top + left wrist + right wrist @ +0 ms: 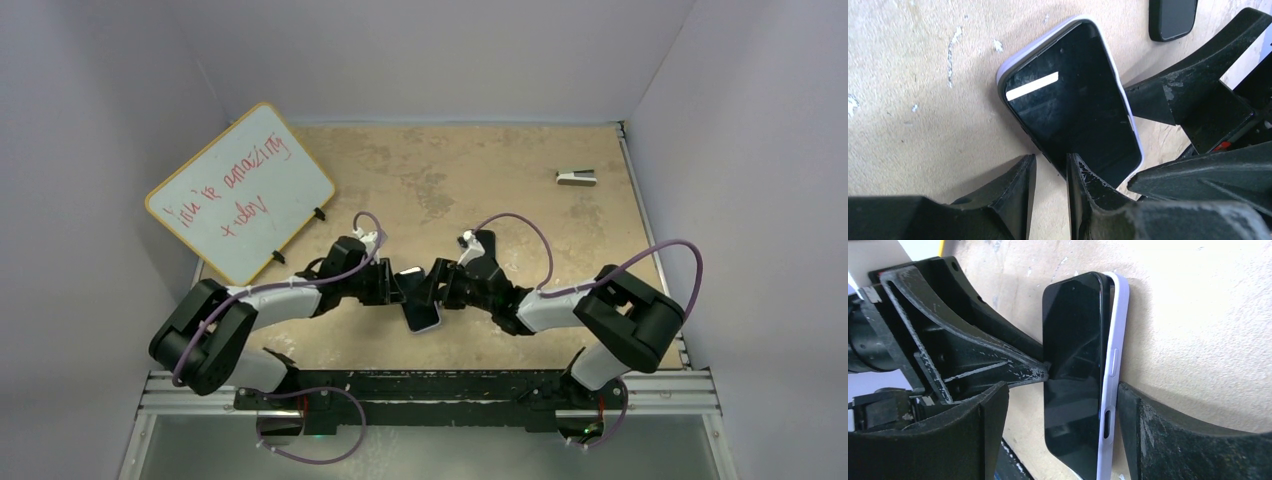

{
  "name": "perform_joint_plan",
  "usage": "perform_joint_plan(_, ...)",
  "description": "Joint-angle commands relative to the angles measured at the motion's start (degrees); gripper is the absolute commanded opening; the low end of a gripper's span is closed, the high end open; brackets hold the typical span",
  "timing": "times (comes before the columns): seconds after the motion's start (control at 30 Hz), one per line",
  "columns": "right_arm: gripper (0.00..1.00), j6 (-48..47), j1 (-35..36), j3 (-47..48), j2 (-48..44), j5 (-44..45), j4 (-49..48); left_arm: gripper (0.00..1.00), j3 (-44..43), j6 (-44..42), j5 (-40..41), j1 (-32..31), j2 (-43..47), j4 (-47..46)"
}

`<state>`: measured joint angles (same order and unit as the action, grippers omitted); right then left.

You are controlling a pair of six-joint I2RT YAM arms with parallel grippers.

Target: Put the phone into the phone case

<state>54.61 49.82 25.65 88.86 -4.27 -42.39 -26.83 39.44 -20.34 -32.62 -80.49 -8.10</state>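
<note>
The phone (1073, 365) is a glossy black slab with rounded corners. Its dark face mirrors a bright strip of light in the left wrist view. It lies near the middle of the tan table (480, 180), between the two arms, inside the phone case (1115, 330). The case is a thin, pale lavender-white shell with side cut-outs that shows as a light rim round the glass. In the right wrist view the phone is not fully seated: along one long side its edge stands proud of the case wall, with a dark gap between them.

The left gripper (1050, 175) has its fingers drawn nearly together at the phone's long edge, which sits in the narrow slit. Whether they clamp it cannot be told. The right gripper (1063, 390) is spread wide and straddles phone and case, with one finger against the outer wall of the case and the other clear of the glass.

Another dark rounded slab (1173, 17) lies just beyond.
</note>
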Motion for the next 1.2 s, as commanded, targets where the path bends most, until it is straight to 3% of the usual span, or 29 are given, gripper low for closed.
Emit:
perform_joint_plan(0.0,0.78,3.13,1.24,-0.61,-1.73,-5.83,-8.07,0.31,1.83,-0.17,-2.0,0.09,2.01,0.22)
perform_joint_plan(0.13,0.74,3.17,1.24,-1.34,-0.98,-6.7,-11.61,0.3,2.58,0.49,-4.14,0.01,3.11,-0.72)
perform_joint_plan(0.47,0.48,0.88,1.24,1.36,1.23,-4.53,-4.56,0.3,4.06,1.62,-6.72,0.01,4.41,-3.77)
perform_joint_plan(0.83,0.04,-0.09,1.24,1.9,5.17,-5.33,-5.48,0.31,6.27,2.87,-10.62,0.02,8.31,-9.57)
perform_joint_plan(1.07,0.0,-5.5,1.17,0.81,-5.11,-4.01,0.9,0.57,2.77,1.89,-6.04,3.32,21.93,4.34)
perform_joint_plan(1.17,0.0,-8.3,1.24,0.15,-10.6,-2.09,4.74,0.61,0.87,2.51,-3.64,5.16,27.7,9.95)
